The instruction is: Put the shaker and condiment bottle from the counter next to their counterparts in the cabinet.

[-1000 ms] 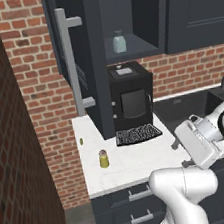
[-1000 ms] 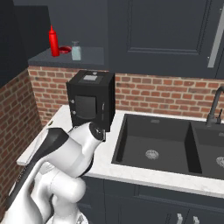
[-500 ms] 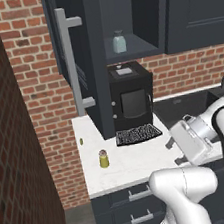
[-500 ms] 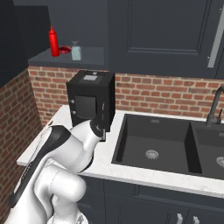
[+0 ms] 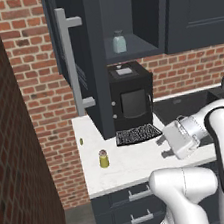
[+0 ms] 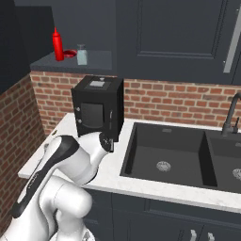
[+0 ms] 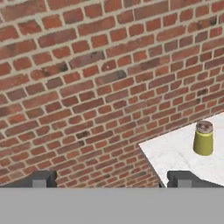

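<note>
Yellow-olive squat shaker [image 7: 203, 138] — speckled counter [image 7: 175, 155]

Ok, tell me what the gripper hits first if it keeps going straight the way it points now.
Probably the brick wall at the counter's left end. In the hand view the open gripper aims past the counter's corner at the bricks, and the shaker stands off to the right of that line. Depth is unclear.

black boxy appliance [image 5: 131, 99], dark sink basin [image 6: 168, 156], faucet [image 6: 230, 115], brick wall [image 7: 87, 78]

Both base views look down over the counter [image 5: 126, 165] from opposite sides; the hand view faces brick.
</note>
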